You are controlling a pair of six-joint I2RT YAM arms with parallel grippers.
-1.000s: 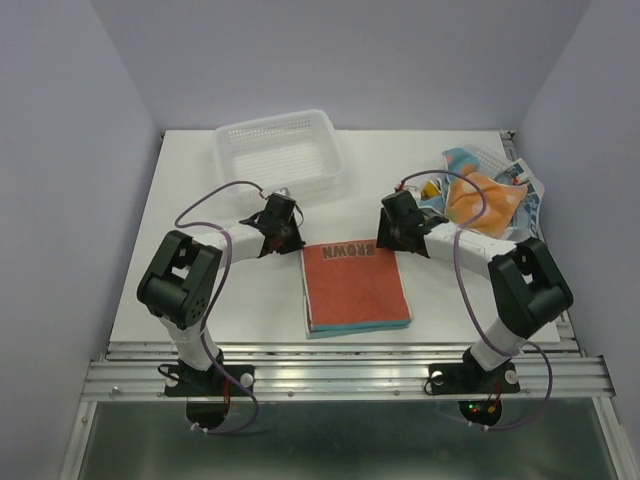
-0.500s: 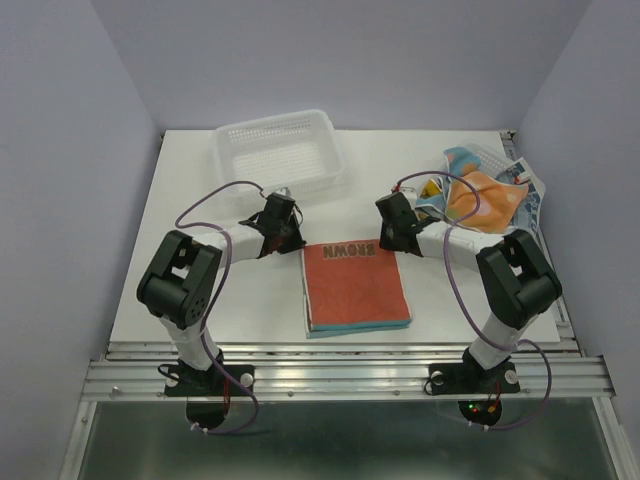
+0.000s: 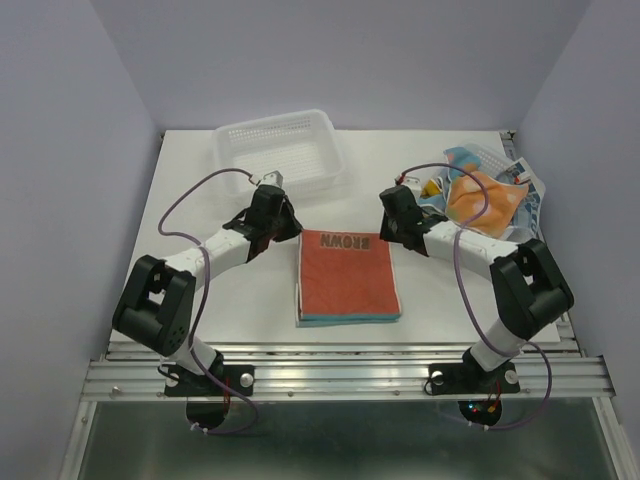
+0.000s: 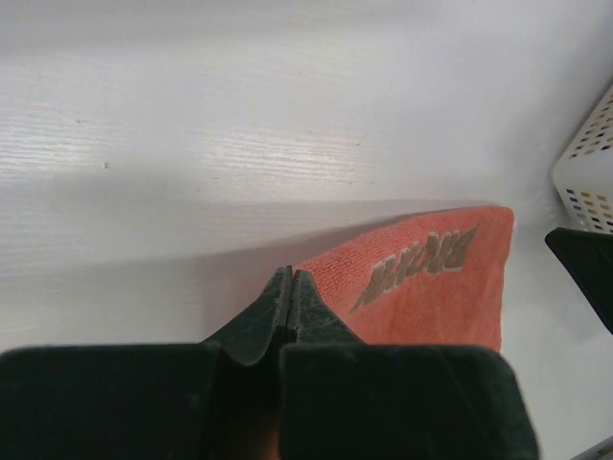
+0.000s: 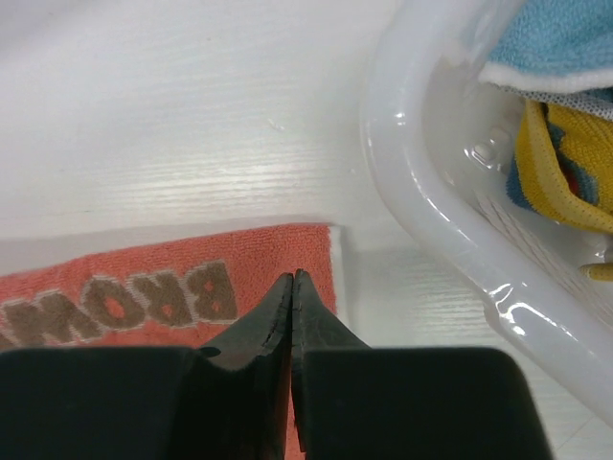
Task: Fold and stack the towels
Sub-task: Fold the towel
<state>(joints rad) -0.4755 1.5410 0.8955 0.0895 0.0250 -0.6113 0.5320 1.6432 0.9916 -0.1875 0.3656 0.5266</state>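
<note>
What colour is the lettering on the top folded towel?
Brownish-grey lettering on the red-orange towel; clearest in right wrist view.

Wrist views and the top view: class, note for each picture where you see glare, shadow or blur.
Right wrist view: glare spots on the glossy basket rim, its own fingers dark and soft-edged. Left wrist view: bright sheen across the table, soft shadow beside the red-orange towel. Top external view: even light, sharp throughout.
</note>
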